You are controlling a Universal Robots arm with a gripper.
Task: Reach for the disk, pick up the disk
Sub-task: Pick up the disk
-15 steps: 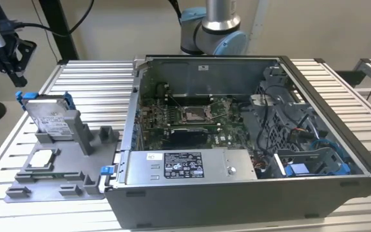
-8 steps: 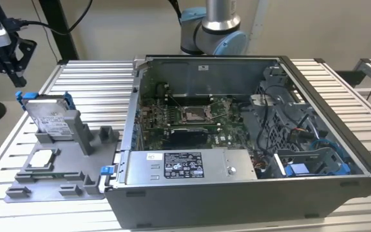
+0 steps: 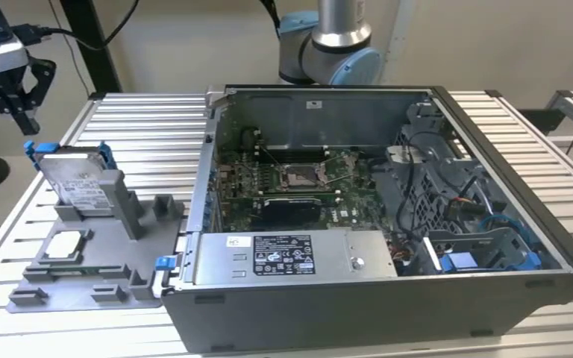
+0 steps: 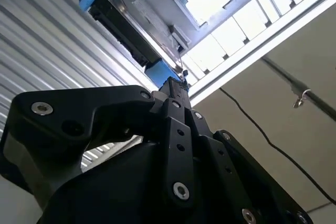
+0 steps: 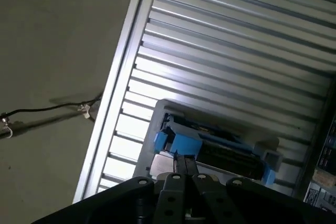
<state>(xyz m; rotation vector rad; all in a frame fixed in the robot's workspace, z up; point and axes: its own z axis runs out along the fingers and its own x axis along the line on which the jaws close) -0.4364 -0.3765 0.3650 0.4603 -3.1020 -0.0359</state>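
The end effector (image 3: 27, 123) hangs clenched and empty just above the disk (image 3: 75, 183); reaching underway, nothing grasped yet.

The exterior view looks down from high on the near side of the slatted table (image 3: 137, 119), taking in the open computer case (image 3: 386, 321) and, at the exterior view's left, the disk (image 3: 75, 179) below the gripper (image 3: 24, 123). Both wrist views sit close behind the gripper and face down along it from different sides. They share the disk's blue-framed edge and the table slats.
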